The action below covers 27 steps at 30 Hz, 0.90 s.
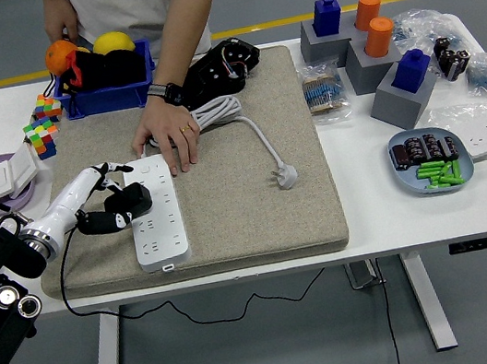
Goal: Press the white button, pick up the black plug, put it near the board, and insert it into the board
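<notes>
Black plug [128,199] sits on the white power strip [155,212], overhanging its left long edge, roughly level with the upper sockets. Left hand [107,205] has opened, fingers stretched out, thumb beside the plug; black cord [63,268] trails from it down over the front of the grey mat [257,208] and off the bench [416,209]. Right arm out of view but for the fingertips at the bottom right corner.

Step in hand, by my reading: letting go of the plug on the strip, or pushing it in. Whether the prongs face down cannot be told from here.

To do it well:
- keep the plug over one socket and square its body to the strip's long axis before pushing;
- press straight down, not sideways, since a side shove would slide the strip across the mat;
- keep the plug steady so the cord's pull does not twist it.

A person's hand [166,139] lies flat on the top end of the strip, apparently steadying it. That helps, but keep the robot fingers clear of it.

White cable [243,126] and its white plug [286,175] lie on the mat to the right, well apart and no obstacle.
</notes>
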Each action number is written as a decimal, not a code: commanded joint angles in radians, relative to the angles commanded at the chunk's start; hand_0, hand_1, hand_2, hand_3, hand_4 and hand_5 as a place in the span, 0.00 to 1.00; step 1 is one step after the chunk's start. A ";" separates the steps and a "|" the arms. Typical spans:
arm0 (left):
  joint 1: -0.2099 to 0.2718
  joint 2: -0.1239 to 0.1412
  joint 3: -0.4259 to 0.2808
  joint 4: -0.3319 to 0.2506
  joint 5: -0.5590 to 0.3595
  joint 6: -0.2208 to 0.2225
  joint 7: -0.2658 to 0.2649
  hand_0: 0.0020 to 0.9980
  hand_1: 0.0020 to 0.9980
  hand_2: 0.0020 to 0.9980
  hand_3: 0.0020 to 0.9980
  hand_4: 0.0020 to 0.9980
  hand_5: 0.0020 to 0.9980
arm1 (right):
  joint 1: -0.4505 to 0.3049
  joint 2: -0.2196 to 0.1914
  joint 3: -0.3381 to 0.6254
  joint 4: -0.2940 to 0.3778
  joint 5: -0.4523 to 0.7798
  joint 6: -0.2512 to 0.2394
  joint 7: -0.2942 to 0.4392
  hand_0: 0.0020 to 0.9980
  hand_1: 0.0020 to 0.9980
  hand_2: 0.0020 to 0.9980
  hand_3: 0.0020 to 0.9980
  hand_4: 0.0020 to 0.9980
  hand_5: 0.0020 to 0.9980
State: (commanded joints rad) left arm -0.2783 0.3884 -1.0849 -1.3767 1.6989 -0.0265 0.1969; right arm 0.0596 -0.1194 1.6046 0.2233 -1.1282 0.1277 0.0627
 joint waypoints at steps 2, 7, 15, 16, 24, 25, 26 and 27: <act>-0.006 -0.001 0.003 0.004 -0.001 0.004 -0.006 0.75 0.76 0.67 0.79 0.78 0.00 | 0.000 0.000 0.001 0.000 0.000 0.000 0.000 0.72 0.59 0.54 0.68 0.74 0.51; -0.026 -0.011 0.020 0.019 -0.004 0.013 -0.023 0.73 0.75 0.65 0.78 0.78 0.00 | 0.000 0.001 0.001 0.000 -0.001 0.000 0.000 0.72 0.59 0.54 0.68 0.74 0.51; -0.026 -0.004 0.014 -0.023 0.008 0.005 -0.009 0.73 0.74 0.65 0.78 0.78 0.00 | -0.001 0.000 0.005 0.000 -0.002 0.000 0.001 0.72 0.60 0.54 0.68 0.74 0.51; -0.024 -0.003 0.012 -0.030 0.012 0.007 -0.008 0.73 0.74 0.65 0.78 0.78 0.00 | -0.002 0.001 0.005 0.000 -0.002 0.000 0.001 0.72 0.60 0.54 0.68 0.74 0.51; 0.014 0.011 -0.009 -0.081 0.040 0.016 0.005 0.71 0.71 0.58 0.69 0.78 0.00 | -0.004 0.002 0.012 -0.001 -0.006 0.000 0.003 0.72 0.59 0.53 0.68 0.74 0.51; 0.014 0.012 -0.004 -0.076 0.040 0.014 0.006 0.71 0.71 0.58 0.69 0.78 0.00 | -0.003 0.002 0.011 -0.001 -0.005 0.000 0.003 0.72 0.59 0.53 0.68 0.74 0.51; 0.012 0.011 -0.001 -0.071 0.038 0.013 0.006 0.71 0.71 0.58 0.69 0.78 0.00 | -0.003 0.002 0.010 -0.001 -0.005 0.000 0.004 0.72 0.59 0.53 0.68 0.74 0.51; 0.011 0.009 0.002 -0.066 0.037 0.012 0.006 0.71 0.71 0.58 0.69 0.78 0.00 | -0.003 0.003 0.010 -0.001 -0.004 -0.001 0.005 0.72 0.59 0.53 0.68 0.74 0.51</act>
State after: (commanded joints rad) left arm -0.2670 0.3977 -1.0826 -1.4429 1.7358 -0.0149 0.2030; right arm 0.0567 -0.1168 1.6146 0.2226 -1.1322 0.1267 0.0677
